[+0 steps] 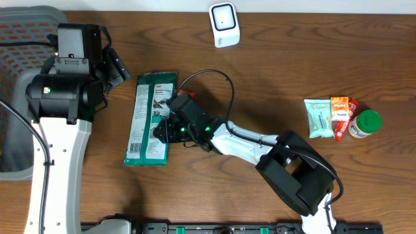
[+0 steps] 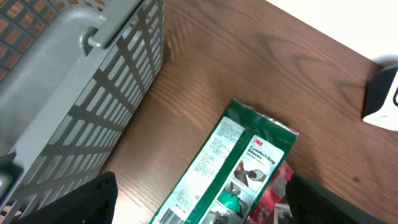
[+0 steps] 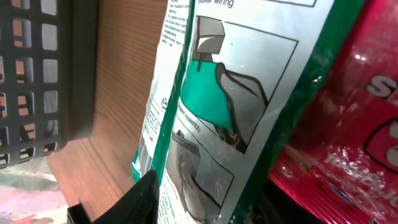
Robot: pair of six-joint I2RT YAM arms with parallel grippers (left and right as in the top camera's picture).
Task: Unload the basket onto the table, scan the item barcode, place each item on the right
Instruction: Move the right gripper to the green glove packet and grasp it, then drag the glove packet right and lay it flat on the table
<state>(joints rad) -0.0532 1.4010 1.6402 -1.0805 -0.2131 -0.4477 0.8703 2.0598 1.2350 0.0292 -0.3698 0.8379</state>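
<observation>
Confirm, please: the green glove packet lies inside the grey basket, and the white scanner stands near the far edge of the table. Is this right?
One thing is wrong. The green glove packet lies on the table, outside the grey basket, not inside it, as the overhead view shows. The white scanner does stand near the far edge of the table.

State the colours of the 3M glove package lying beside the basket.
The glove package is green and white, clearest in the left wrist view.
</observation>
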